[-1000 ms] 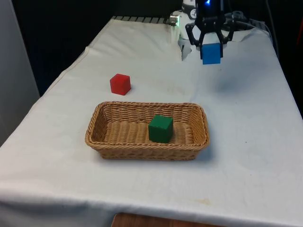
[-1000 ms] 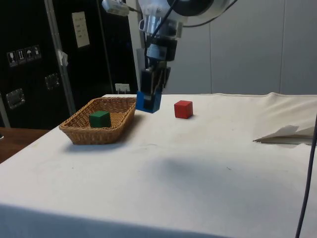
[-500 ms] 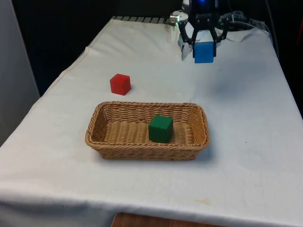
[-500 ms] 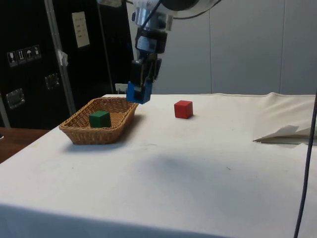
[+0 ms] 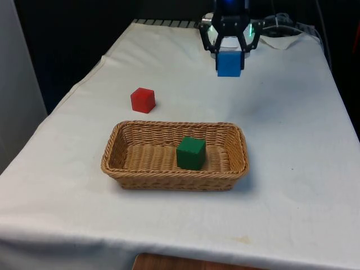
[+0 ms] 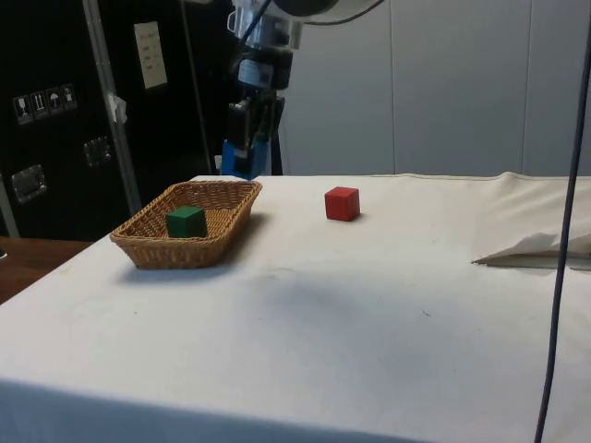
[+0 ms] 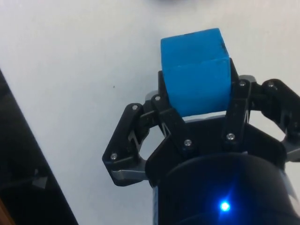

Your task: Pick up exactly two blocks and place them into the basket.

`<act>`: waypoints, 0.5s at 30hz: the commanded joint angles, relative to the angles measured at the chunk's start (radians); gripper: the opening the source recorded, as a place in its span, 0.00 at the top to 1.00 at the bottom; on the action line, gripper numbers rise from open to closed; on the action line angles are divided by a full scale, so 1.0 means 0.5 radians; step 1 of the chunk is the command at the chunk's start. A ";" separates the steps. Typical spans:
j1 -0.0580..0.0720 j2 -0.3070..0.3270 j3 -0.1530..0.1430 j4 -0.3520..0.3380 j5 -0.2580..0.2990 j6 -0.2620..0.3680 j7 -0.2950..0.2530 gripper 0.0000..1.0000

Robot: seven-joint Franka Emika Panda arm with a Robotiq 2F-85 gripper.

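Front view has the end effector (image 5: 229, 52) raised above the far part of the bench (image 5: 292, 124), its two fingers clamped on opposite sides of a blue block (image 5: 229, 63) that hangs clear of the white cloth, its faces roughly square to the bench edges. A wicker basket (image 5: 169, 177) sits nearer the camera, long axis running from the front view's left to its right, with a green block (image 5: 190, 153) resting inside, right of centre. A red block (image 5: 143, 100) stands on the cloth beyond the basket's left end, apart from it. Side view places the held blue block (image 6: 236, 158) above the basket's far end (image 6: 226, 187), and the red block (image 6: 342, 203) well apart from it.
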 commanded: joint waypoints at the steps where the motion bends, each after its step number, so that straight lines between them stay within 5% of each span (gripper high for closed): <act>1: -0.008 0.016 -0.008 0.024 0.004 -0.020 -0.014 1.00; 6: -0.004 0.048 -0.028 0.050 0.000 -0.006 -0.020 1.00; 14: -0.034 0.182 -0.048 0.200 0.038 -0.060 -0.066 1.00; 15: -0.022 0.190 -0.060 0.192 0.008 -0.042 -0.038 1.00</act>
